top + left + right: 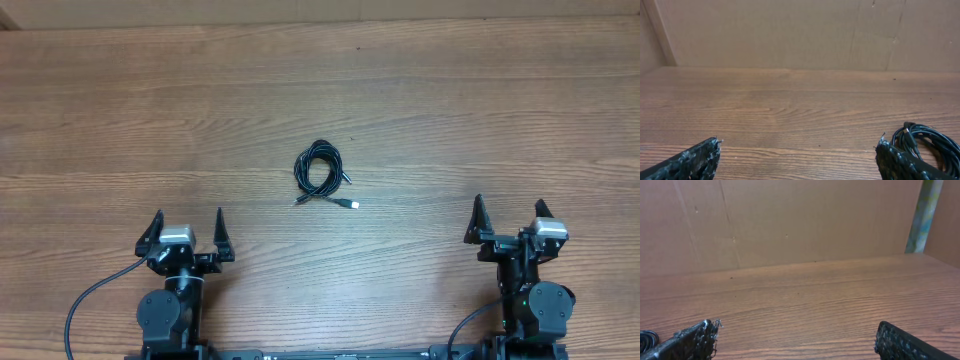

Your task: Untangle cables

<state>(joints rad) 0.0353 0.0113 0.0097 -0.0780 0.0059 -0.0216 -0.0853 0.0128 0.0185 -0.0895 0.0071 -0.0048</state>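
The cables (pixel 320 172) lie as one small coiled black bundle at the middle of the wooden table, with a silver-tipped plug (pixel 349 203) sticking out at its lower right. Part of the bundle shows at the right edge of the left wrist view (pixel 930 142) and at the lower left corner of the right wrist view (pixel 647 340). My left gripper (pixel 188 222) is open and empty, near the front edge, left of the bundle. My right gripper (pixel 508 212) is open and empty, near the front edge, right of the bundle.
Thicker black wires (pixel 85 300) run from the arm bases at the front edge. A brown cardboard wall (pixel 790 30) stands behind the table's far edge.
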